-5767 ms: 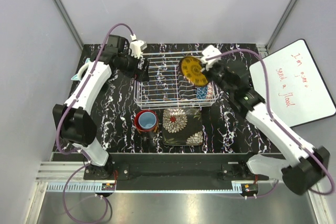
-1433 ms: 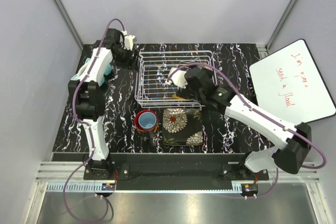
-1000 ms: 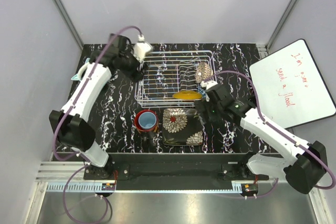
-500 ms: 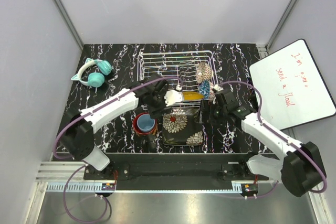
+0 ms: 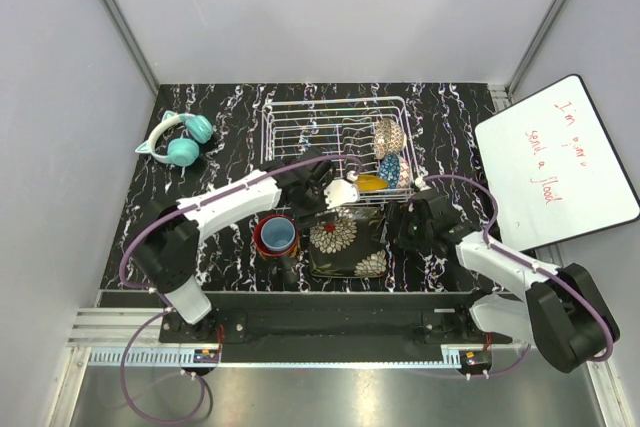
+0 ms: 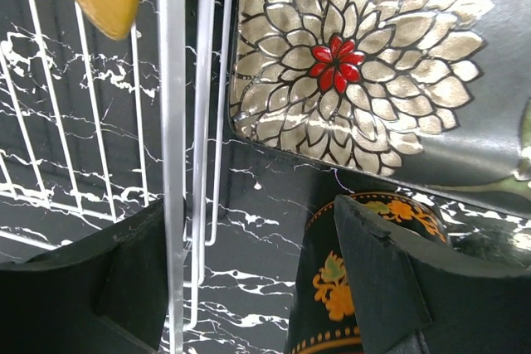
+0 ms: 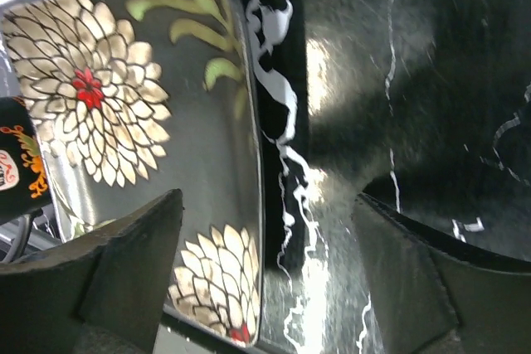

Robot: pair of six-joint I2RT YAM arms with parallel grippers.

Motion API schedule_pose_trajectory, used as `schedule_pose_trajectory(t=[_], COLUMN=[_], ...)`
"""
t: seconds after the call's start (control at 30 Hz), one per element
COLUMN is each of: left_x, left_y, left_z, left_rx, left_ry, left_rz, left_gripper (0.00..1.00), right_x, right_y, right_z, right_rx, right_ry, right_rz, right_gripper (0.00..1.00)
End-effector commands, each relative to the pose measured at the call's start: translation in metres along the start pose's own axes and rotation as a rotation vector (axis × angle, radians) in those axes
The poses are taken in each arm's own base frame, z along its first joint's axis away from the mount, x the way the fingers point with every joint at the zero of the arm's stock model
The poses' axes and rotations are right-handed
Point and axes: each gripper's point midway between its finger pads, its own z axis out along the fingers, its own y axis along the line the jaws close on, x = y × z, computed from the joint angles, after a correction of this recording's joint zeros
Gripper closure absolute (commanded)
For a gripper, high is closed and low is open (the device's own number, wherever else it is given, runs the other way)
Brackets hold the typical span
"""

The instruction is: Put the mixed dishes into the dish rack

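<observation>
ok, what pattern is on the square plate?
Square plate: black, large white-petalled flowers with red centres. Clearest in left wrist view.

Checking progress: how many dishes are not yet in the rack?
3: the light blue cup nested in the dark mug in front of the dish rack, and the black flowered plate beside them. The left arm may hide others.

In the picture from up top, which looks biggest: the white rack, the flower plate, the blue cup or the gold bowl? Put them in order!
1. dish rack
2. black flowered plate
3. gold bowl and light blue cup: these look about alike. The bowl stands on edge in the rack, so I won't rank the two.
</observation>
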Motion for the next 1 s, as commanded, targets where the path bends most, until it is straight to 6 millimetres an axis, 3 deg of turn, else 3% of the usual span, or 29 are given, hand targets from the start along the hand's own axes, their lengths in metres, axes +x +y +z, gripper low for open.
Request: schedule_pose_trajectory(t=[0.0, 0.23, 0.4, 0.7, 0.83, 0.97], left_x=[0.013, 0.036, 0.037, 0.015, 0.005, -0.002], left_y=[-0.008, -0.016, -0.016, -0.014, -0.015, -0.019], left_z=[0.015, 0.039, 0.051, 0.060, 0.060, 0.061], left_rx=[0.004, 0.017, 0.033, 0.048, 0.051, 0.061], left_ry=[0.027, 0.089, 0.103, 0.064, 0.046, 0.033], left_rz=[0.025, 0.038, 0.039, 0.034, 0.037, 0.036], left_gripper=[0.26, 0.26, 0.26, 0.26, 0.26, 0.26], right_x=[-0.021, -0.015, -0.017, 0.000, -0.003, -0.001], right_y=[0.018, 0.024, 0.028, 0.031, 0.036, 0.040], right_z=[0.010, 0.027, 0.029, 0.015, -0.002, -0.007], right_rx=[-0.094, -0.134, -0.154, -0.198, -0.236, -0.262], right_ry=[-0.078, 0.006, 0.012, 0.064, 0.006, 0.007], right_rz=[0.005, -0.018, -0.021, -0.009, -0.017, -0.030], right_gripper=[0.14, 0.25, 0.27, 0.37, 0.41, 0.47])
